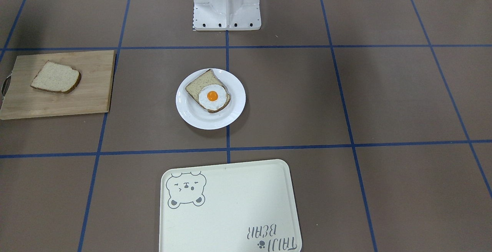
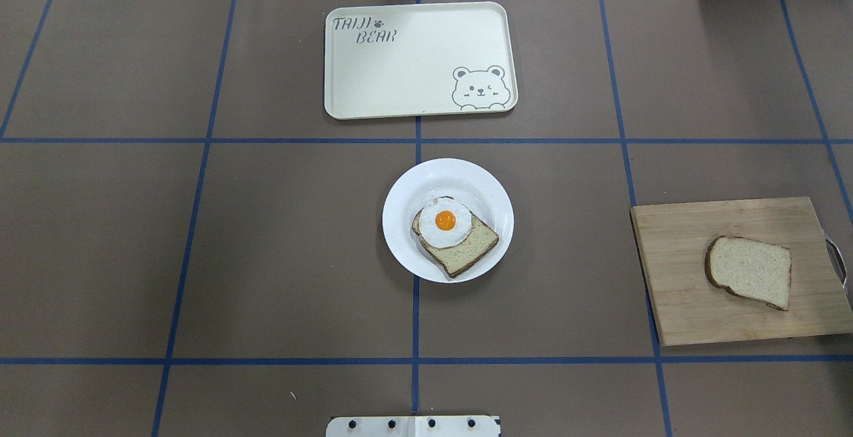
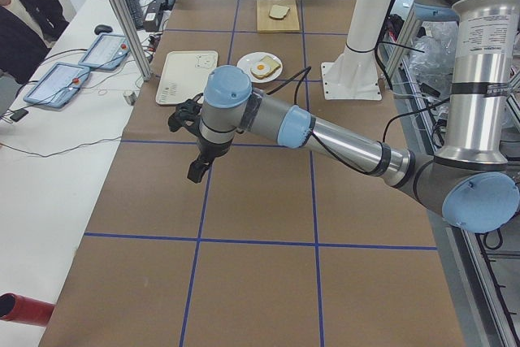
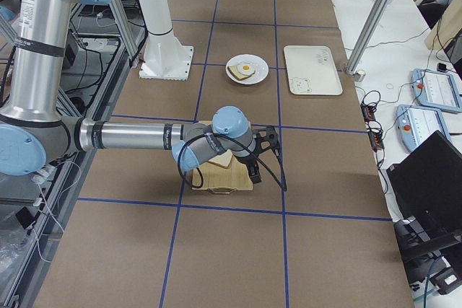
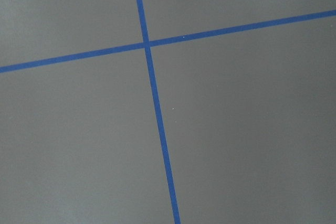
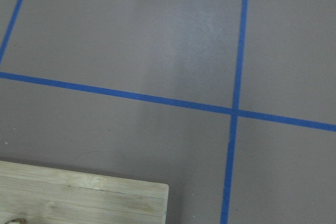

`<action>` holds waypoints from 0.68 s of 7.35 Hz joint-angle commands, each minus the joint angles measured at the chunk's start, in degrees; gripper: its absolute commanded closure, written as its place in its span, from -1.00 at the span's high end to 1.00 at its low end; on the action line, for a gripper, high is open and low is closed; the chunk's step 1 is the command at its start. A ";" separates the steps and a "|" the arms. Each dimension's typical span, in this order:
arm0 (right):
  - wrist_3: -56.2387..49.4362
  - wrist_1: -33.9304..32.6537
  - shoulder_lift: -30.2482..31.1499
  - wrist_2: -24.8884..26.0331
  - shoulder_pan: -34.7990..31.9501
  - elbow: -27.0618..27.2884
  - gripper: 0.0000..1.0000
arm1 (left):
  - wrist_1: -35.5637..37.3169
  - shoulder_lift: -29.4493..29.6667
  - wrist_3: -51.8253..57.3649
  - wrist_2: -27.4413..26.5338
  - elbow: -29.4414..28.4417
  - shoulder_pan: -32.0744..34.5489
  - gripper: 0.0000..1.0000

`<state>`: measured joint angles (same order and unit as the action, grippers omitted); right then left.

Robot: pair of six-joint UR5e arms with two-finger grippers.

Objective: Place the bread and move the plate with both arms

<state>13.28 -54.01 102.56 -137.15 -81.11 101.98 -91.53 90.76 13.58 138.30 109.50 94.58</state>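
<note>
The plain bread slice [image 1: 55, 77] lies on a wooden cutting board [image 1: 77, 98] on my right side; it also shows in the overhead view [image 2: 750, 272]. The white plate [image 1: 192, 117] sits at the table's middle [image 2: 480, 180] and carries a slice topped with a fried egg [image 2: 456, 234]. My left gripper [image 3: 188, 132] shows only in the exterior left view, hovering over bare table far from the plate; it is open. My right gripper [image 4: 261, 151] shows only in the exterior right view, above the table just beyond the board; it is open.
A cream tray with a bear drawing [image 2: 413, 64] lies beyond the plate. The robot's white base [image 1: 226, 2] stands at the near edge. The board's corner [image 6: 79, 198] shows in the right wrist view. An operator's bench with tablets [image 3: 81, 62] runs along the far side.
</note>
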 commanded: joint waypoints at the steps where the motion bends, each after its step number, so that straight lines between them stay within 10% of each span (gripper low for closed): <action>1: 0.26 6.11 0.44 -0.13 7.87 -0.20 0.99 | -2.51 -0.32 0.30 0.04 -0.16 0.07 0.98; 5: 35.85 23.72 8.32 14.06 22.71 -0.29 0.96 | -6.29 -2.26 -0.14 0.04 -0.25 -0.01 0.98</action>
<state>36.34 -37.56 107.14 -128.45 -63.57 101.76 -97.27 88.74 13.51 138.34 109.34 94.65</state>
